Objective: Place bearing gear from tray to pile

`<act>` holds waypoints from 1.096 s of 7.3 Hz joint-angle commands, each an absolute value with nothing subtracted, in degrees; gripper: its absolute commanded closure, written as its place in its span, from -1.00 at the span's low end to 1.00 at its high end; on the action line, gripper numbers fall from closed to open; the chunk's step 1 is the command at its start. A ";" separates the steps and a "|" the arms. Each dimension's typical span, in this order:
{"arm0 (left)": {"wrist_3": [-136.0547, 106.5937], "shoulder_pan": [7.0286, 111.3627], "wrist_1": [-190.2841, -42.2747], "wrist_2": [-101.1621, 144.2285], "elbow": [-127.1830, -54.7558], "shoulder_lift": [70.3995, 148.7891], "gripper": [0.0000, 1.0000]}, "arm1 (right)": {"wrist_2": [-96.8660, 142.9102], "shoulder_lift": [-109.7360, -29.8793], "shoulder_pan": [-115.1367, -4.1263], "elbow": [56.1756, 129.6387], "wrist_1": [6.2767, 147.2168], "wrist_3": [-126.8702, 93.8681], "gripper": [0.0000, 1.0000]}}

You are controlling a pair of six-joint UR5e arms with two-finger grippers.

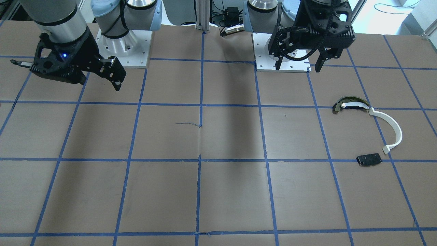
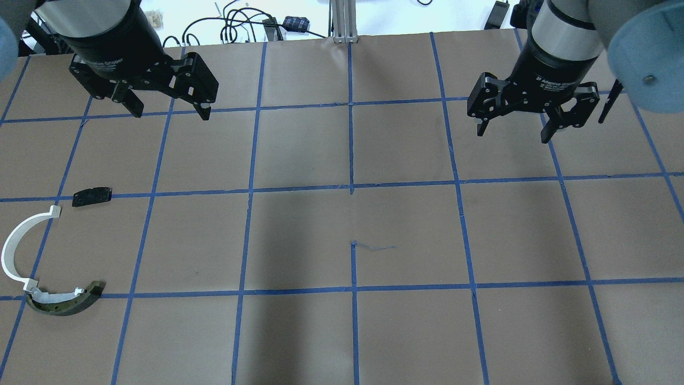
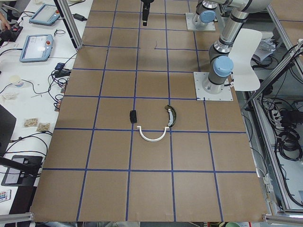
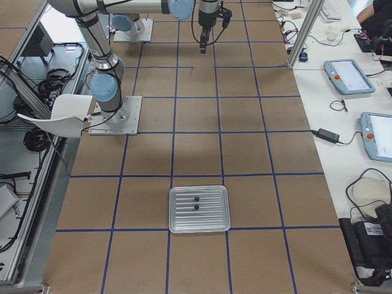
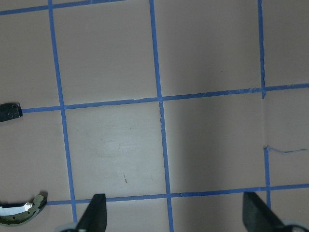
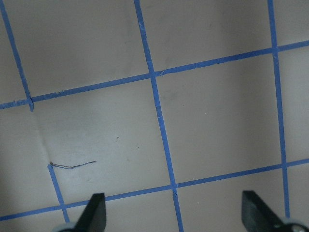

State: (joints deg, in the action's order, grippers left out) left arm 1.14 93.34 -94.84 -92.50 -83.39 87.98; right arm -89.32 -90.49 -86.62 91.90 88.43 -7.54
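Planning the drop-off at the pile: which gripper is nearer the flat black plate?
Left. The left gripper hangs raised on the black plate's side, offset toward the centre line; the right gripper hangs far off on the opposite side.

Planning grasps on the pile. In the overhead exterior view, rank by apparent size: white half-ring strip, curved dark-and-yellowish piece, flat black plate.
1. white half-ring strip, the longest sweep.
2. curved dark-and-yellowish piece, shorter but thicker.
3. flat black plate, clearly smallest.
All lie close together, so nearness hardly matters.
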 commanded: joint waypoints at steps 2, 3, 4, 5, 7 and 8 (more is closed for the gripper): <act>1.14 93.34 -94.92 -92.46 -83.41 87.98 -1.00 | -89.64 -89.82 -70.98 91.93 88.33 13.91 -1.00; 1.14 93.34 -94.83 -92.46 -83.41 87.98 -1.00 | -89.91 -89.39 -66.75 92.02 88.59 22.76 -1.00; 1.14 93.34 -94.83 -92.46 -83.41 87.98 -1.00 | -90.09 -87.38 -62.45 92.28 89.03 32.42 -1.00; 1.14 93.34 -94.83 -92.46 -83.41 87.98 -1.00 | -90.00 -86.67 -56.31 92.46 89.12 43.05 -1.00; 1.14 93.34 -94.83 -92.46 -83.41 87.98 -1.00 | -89.82 -82.56 -48.28 92.90 93.39 58.13 -1.00; 1.14 93.34 -94.83 -92.46 -83.41 87.98 -1.00 | -90.87 -79.48 -45.47 92.99 99.69 66.71 -1.00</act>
